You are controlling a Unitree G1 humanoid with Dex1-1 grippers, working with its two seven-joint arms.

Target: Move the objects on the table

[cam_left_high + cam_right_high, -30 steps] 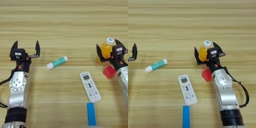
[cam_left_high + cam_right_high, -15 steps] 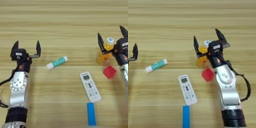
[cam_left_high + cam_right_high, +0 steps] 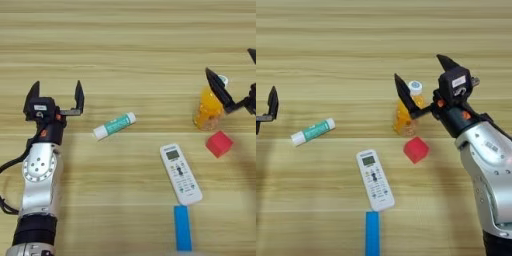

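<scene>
On your right side, right gripper [image 3: 426,82] is spread wide at the orange bottle [image 3: 406,114], prob. not gripping; red cube [image 3: 416,150] just below; tube [image 3: 114,125] mid-surface; left gripper [image 3: 55,94] released, idle.

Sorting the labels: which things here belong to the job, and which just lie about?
Job: bottle, by the open right gripper; tube; red cube.
Lying about: remote; blue bar. Left gripper idle, open.

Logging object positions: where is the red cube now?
The red cube lies on the table's right side, just below the orange bottle, right of the remote.
</scene>
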